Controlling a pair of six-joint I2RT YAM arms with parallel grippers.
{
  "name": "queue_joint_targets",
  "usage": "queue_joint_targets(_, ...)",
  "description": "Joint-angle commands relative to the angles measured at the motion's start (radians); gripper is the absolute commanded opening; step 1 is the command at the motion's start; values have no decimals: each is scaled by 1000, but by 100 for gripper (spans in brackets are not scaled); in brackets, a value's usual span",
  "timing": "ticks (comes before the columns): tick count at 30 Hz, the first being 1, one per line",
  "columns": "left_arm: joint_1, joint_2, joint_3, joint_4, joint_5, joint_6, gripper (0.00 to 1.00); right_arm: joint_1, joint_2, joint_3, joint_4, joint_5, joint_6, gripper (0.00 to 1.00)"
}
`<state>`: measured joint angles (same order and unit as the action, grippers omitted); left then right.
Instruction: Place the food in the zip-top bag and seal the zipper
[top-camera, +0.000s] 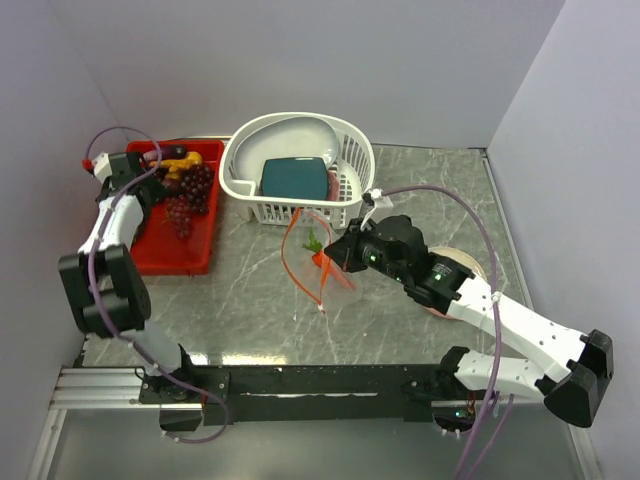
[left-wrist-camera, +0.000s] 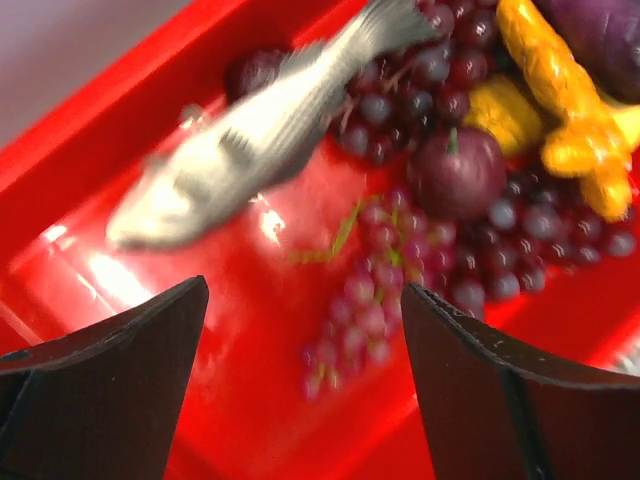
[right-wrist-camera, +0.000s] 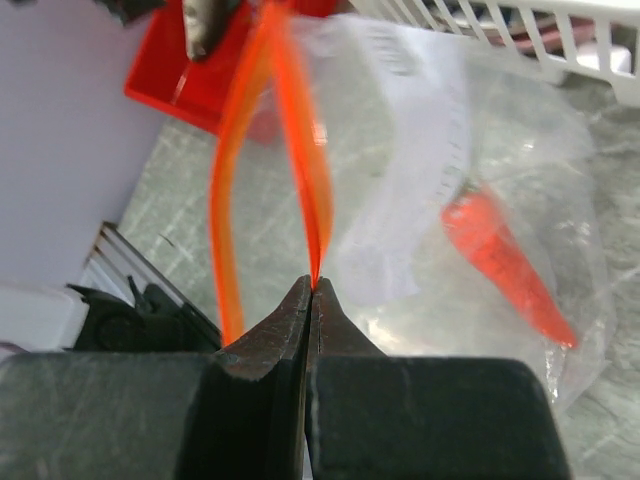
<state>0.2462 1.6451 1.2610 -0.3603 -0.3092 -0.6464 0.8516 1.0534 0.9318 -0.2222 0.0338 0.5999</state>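
My left gripper (left-wrist-camera: 305, 300) hangs open over the red tray (left-wrist-camera: 250, 360), nothing between its fingers. Below it lie a grey fish (left-wrist-camera: 250, 140), a pale grape bunch (left-wrist-camera: 390, 290), darker grapes (left-wrist-camera: 540, 230), a yellow fruit (left-wrist-camera: 560, 110) and a purple eggplant (left-wrist-camera: 600, 30). From above, the left gripper (top-camera: 150, 170) sits at the tray's far end by the grapes (top-camera: 190, 200). My right gripper (right-wrist-camera: 312, 285) is shut on the red-orange zipper (right-wrist-camera: 300, 150) of the zip-top bag (right-wrist-camera: 420, 150), whose mouth gapes. An orange carrot (right-wrist-camera: 505, 265) lies inside the bag (top-camera: 320, 255).
A white slotted basket (top-camera: 295, 125) holding a teal dish (top-camera: 295, 178) stands just behind the bag. A round plate (top-camera: 462, 262) lies partly under the right arm. The red tray (top-camera: 185, 250) is at the left, near the side wall.
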Motion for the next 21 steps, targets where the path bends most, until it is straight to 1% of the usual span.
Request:
queue_joint_targets(1, 1, 146, 168, 1, -60, 181, 85, -78, 11, -34, 37, -130, -38, 0)
queue_joint_targets(2, 5, 168, 204, -6, -102, 203, 86, -94, 10, -40, 38, -149, -38, 0)
queue_joint_targets(6, 24, 237, 250, -20, -165, 286, 87, -167, 8, -57, 53, -213, -40, 0)
queue_joint_targets(10, 56, 268, 255, -29, -162, 281, 87, -186, 17, -80, 78, -255, -31, 0)
queue_joint_targets(12, 59, 274, 242, -34, -191, 284, 87, -189, 29, -79, 78, -273, -29, 0)
queue_joint_targets(21, 99, 314, 160, -5, -117, 252, 83, -200, 30, -88, 95, -314, -25, 0)
